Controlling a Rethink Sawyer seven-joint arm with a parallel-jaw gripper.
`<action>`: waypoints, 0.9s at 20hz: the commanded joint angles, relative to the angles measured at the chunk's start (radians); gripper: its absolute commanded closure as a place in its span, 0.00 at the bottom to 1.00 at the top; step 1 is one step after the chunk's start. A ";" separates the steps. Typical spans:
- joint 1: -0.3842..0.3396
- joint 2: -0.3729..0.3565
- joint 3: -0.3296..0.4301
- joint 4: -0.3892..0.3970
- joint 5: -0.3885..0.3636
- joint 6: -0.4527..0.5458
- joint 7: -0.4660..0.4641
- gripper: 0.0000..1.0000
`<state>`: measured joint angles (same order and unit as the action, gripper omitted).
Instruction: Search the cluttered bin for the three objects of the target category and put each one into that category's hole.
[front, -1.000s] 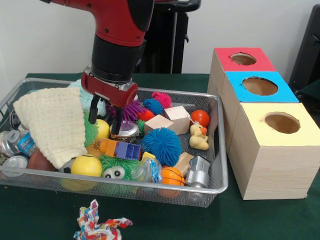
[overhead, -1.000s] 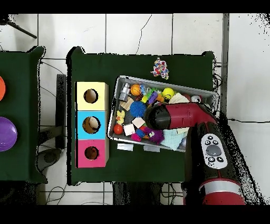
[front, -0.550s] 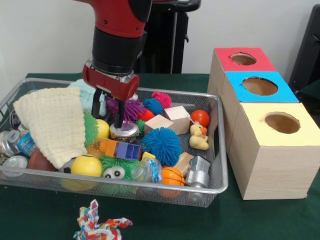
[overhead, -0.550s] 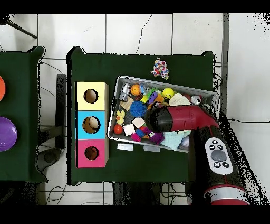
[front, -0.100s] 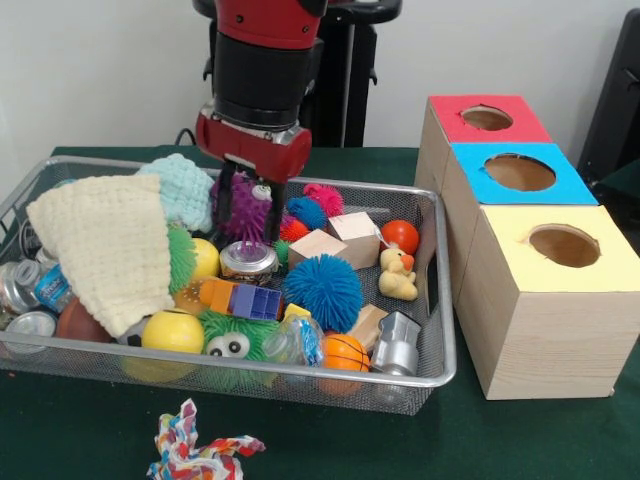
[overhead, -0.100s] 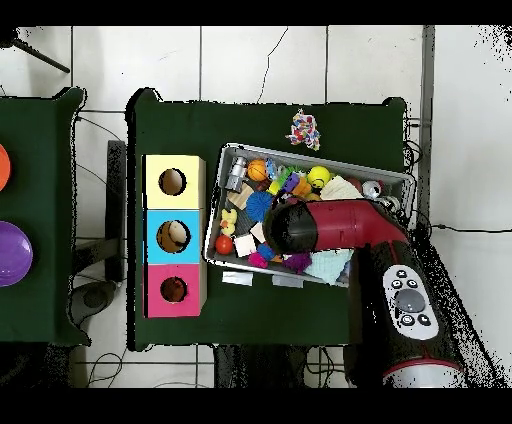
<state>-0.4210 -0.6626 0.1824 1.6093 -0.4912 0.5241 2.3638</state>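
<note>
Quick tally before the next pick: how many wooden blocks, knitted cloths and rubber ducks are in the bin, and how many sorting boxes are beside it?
Wooden blocks: 3
Knitted cloths, cream and light blue: 2
Rubber duck: 1
Sorting boxes, red, blue, yellow: 3
Total: 9

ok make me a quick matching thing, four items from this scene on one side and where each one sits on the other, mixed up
Things:
1. rubber duck
2. rope toy
3. cream cloth
4. gripper

Places:
A. on the table in front of the bin
B. draped over the bin's left end
C. around the purple spiky ball
D. by the bin's right wall, below the red ball

Pairs: 1-D, 2-A, 3-B, 4-C
</note>
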 joint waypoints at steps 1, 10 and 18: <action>0.048 0.007 0.090 0.112 0.074 0.019 0.024 0.00; 0.143 0.060 0.006 0.116 0.132 -0.041 0.152 0.00; 0.217 0.110 -0.063 0.125 0.174 -0.112 0.210 0.00</action>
<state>-0.2293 -0.6243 0.1602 1.6531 -0.3667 0.5093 2.3640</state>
